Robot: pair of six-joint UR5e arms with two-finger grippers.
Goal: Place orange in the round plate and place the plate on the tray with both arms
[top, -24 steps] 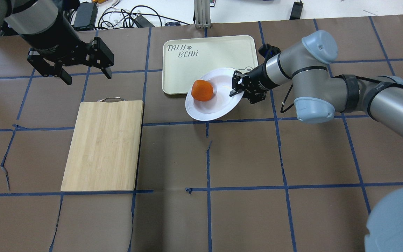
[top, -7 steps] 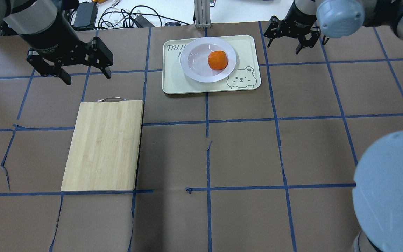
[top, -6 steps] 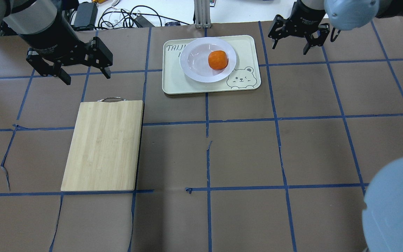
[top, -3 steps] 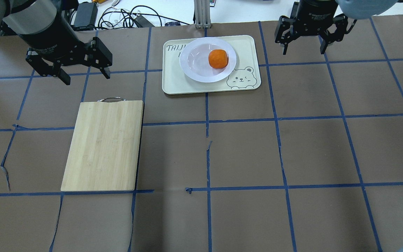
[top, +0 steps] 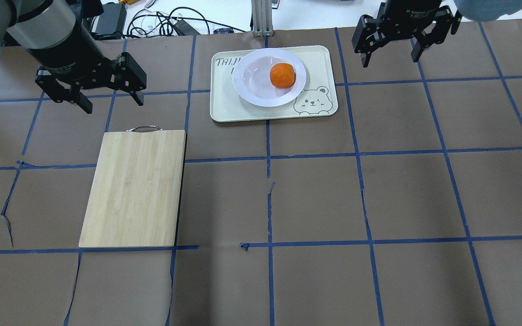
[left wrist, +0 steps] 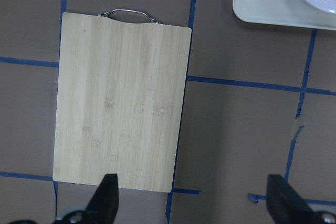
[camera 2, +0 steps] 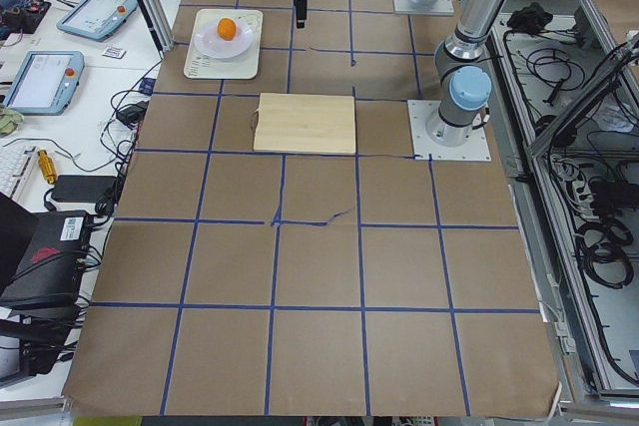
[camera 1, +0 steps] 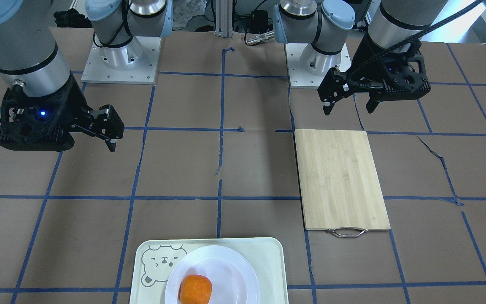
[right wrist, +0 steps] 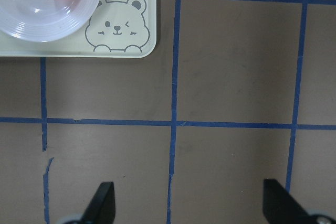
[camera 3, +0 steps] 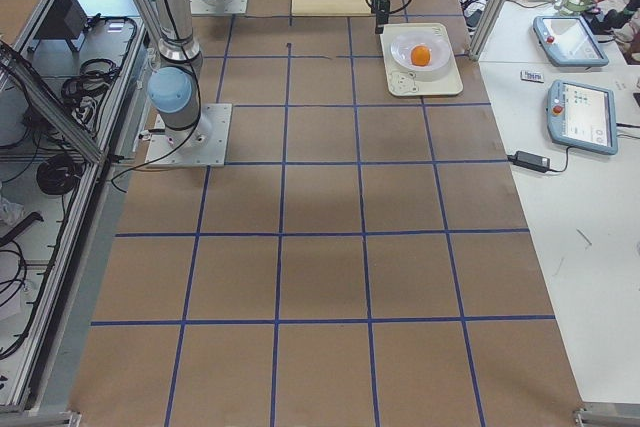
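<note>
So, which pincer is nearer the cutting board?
Left. The left pincer hovers high above the edge of the cutting board; the right pincer is far, past the tray.

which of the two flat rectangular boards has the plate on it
The pale tray with the bear face: the round plate with the orange sits on it. The bamboo cutting board carries nothing.

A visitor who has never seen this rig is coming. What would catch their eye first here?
The bright orange sits in the white round plate on the bear-face tray, near the far edge of the table in the overhead view. A bamboo cutting board lies nearer, on the side of the left gripper. That gripper and the right gripper hang open above the table, either side of the tray.
</note>
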